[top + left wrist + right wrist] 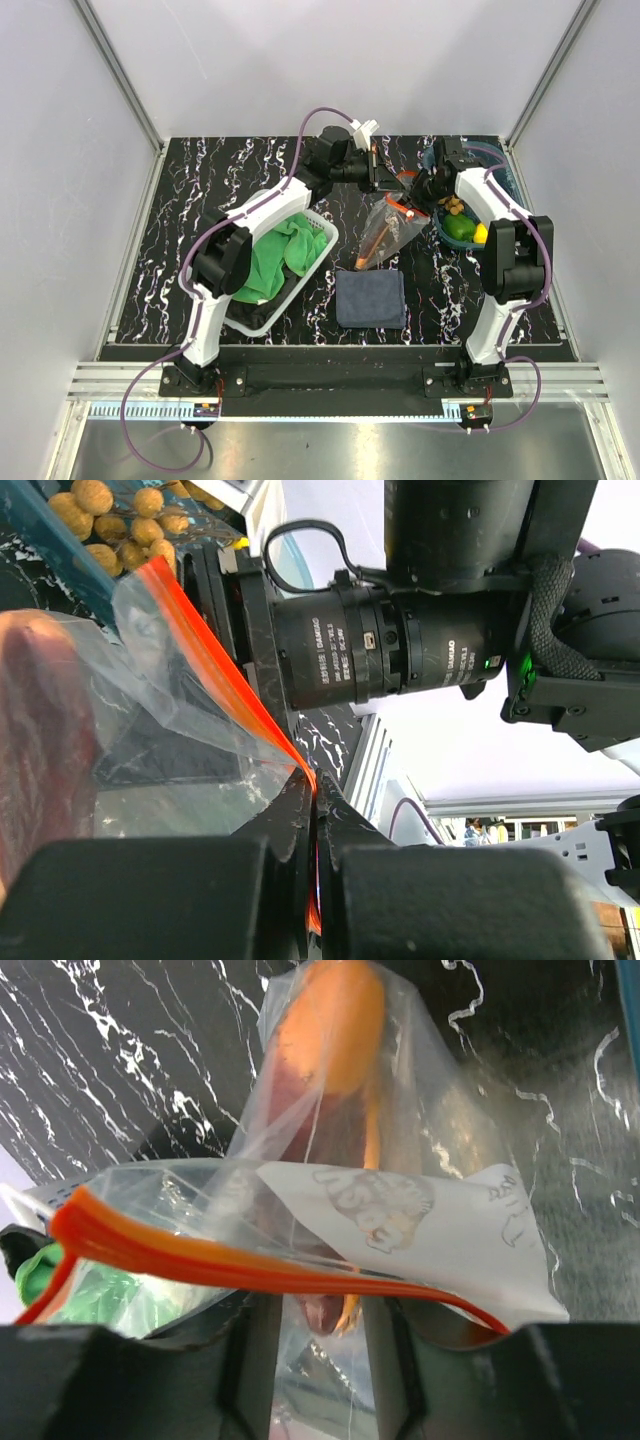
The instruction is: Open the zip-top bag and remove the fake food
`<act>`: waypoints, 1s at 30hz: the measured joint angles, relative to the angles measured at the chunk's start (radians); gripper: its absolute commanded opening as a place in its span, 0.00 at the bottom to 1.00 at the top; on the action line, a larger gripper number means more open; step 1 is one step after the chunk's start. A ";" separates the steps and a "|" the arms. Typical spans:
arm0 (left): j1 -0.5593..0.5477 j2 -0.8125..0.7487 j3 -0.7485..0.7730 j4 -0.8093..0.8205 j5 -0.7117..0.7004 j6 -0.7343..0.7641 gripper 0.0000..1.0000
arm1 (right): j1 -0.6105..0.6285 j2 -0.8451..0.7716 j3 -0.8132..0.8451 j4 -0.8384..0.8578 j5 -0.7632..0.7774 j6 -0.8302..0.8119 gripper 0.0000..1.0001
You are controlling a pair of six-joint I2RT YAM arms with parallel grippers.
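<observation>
**At the far middle of the counter: a bag mouth between two pincers**

Above the far middle of the counter (200,220), the zip-top bag (383,228) hangs by its upper edge between the two arms. The left pincer (316,805) is clamped tight on the orange zip strip (230,1260), fingertips meeting on it. The right pincer (322,1350) stands partly wide. The strip runs across in front of its fingers and clear film sags into the gap, but nothing shows it pinching either lip.

The step in hand looks like parting the seal. To do it well, the right pincer should close on one lip only, the one facing it, just beside the left's hold. The pull should then go across the strip rather than along it. Catching both lips would only drag the whole bag. The hold should be kept high so the contents rest in the bottom while the mouth opens.

The bag's long axis slopes from the strip, high and far, down to a low corner nearer the arm bases, near the dark blue cloth (370,298). The mouth points up and away. A long orange piece (330,1020) lies inside along that axis. Other fake food (462,225) sits in the blue tray (45,540) to the right.
</observation>
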 measured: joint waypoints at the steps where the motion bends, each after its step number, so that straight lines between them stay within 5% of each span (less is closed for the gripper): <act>1: 0.000 0.005 0.000 0.001 0.000 -0.001 0.00 | 0.000 0.010 0.006 0.004 0.000 -0.002 0.48; 17: 0.005 0.038 0.000 0.030 -0.002 -0.008 0.00 | 0.001 0.075 0.022 0.148 -0.116 -0.026 0.77; 30: 0.009 0.039 -0.013 0.039 -0.025 -0.022 0.00 | 0.001 0.135 0.030 0.208 -0.139 -0.025 0.68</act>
